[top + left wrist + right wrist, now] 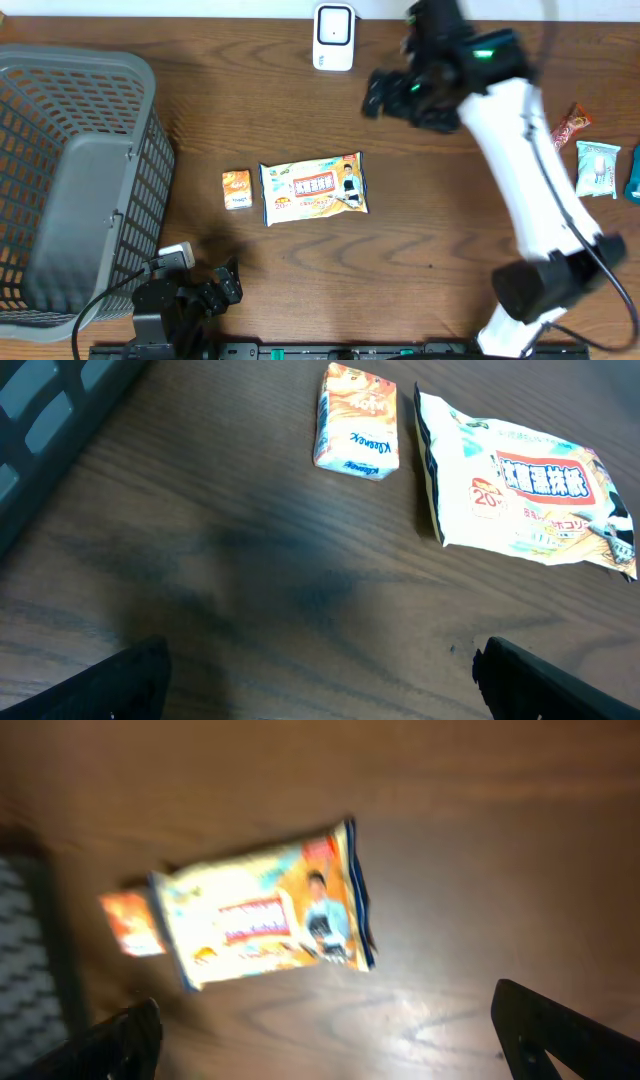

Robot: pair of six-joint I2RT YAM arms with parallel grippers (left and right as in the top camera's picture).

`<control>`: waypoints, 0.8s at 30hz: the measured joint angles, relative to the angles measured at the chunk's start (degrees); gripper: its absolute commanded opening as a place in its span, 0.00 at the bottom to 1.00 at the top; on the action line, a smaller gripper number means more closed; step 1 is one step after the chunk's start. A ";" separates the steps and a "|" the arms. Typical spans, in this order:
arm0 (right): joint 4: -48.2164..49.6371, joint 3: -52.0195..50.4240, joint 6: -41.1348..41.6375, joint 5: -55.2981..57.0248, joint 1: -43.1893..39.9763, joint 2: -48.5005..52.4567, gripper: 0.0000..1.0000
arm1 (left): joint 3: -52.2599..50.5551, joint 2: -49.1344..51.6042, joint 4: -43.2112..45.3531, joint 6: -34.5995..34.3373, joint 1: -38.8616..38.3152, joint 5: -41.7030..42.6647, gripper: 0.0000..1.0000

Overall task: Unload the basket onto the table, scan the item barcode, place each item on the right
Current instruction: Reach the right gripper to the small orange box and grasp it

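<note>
A yellow and orange bag of wet wipes lies flat mid-table, printed side up; no barcode shows on it. Just left of it lies a small orange tissue pack (237,189) (357,420) (130,923). A white scanner-like box (333,37) stands at the back edge. My left gripper (215,290) (320,690) is open and empty, low near the front edge, short of both items. My right gripper (385,95) (330,1040) is open and empty, raised above the table behind and right of the bag.
A grey mesh basket (60,180) fills the left side, its edge showing in the left wrist view (40,420). At the far right lie a red wrapper (571,124) and a teal pack (597,168). The right arm's white link (525,170) crosses the right half.
</note>
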 measured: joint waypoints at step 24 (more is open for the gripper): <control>9.68 -4.35 -21.03 1.14 14.88 16.17 0.99 | 0.00 0.00 0.00 0.00 0.00 0.00 0.98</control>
